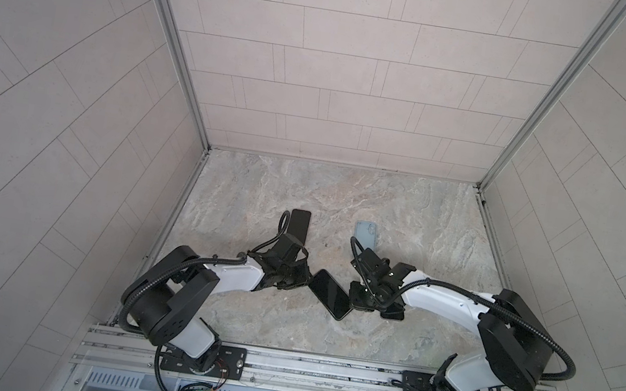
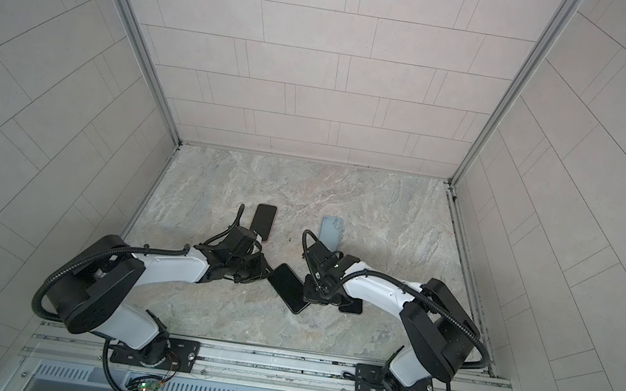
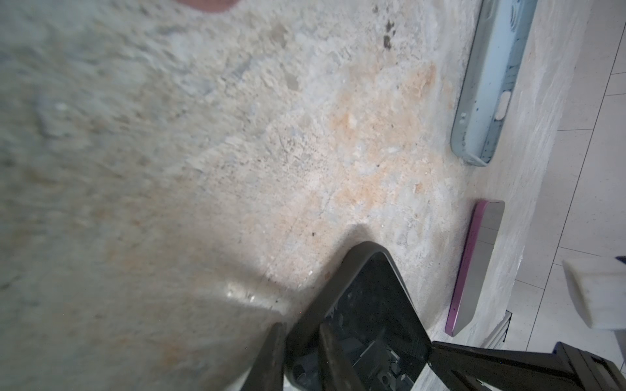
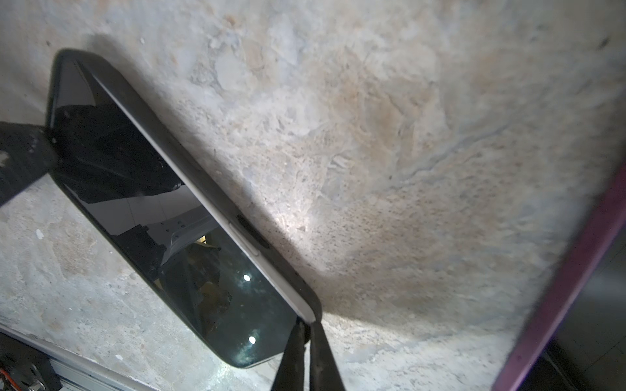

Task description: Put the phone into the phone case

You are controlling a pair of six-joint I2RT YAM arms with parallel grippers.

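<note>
**Phone in dark case, held at both ends**

Nearest, the metal rail (image 1: 319,367) carries both arm bases. Beyond it, over the middle of the desk (image 1: 304,187), the phone (image 1: 330,293) sits glass-up in the dark case (image 3: 325,287) and lies diagonally. In the right wrist view the phone's pale side edge stands proud of the case rim along one long side.

The left end effector (image 1: 304,283) clamps one end, with one finger on the glass and one outside against the case's side. The right end effector (image 4: 305,333) is closed, its tips at a corner of the other end. Whether they pinch the rim cannot be told.

A purple phone (image 3: 477,264) lies flat just beside the right end effector. Farther off, well apart from each other, lie a black phone (image 1: 298,224) and a blue case (image 1: 366,234), which is open side up and empty. Matt, stone-patterned surface runs from these to the tiled back wall (image 1: 343,62).
</note>
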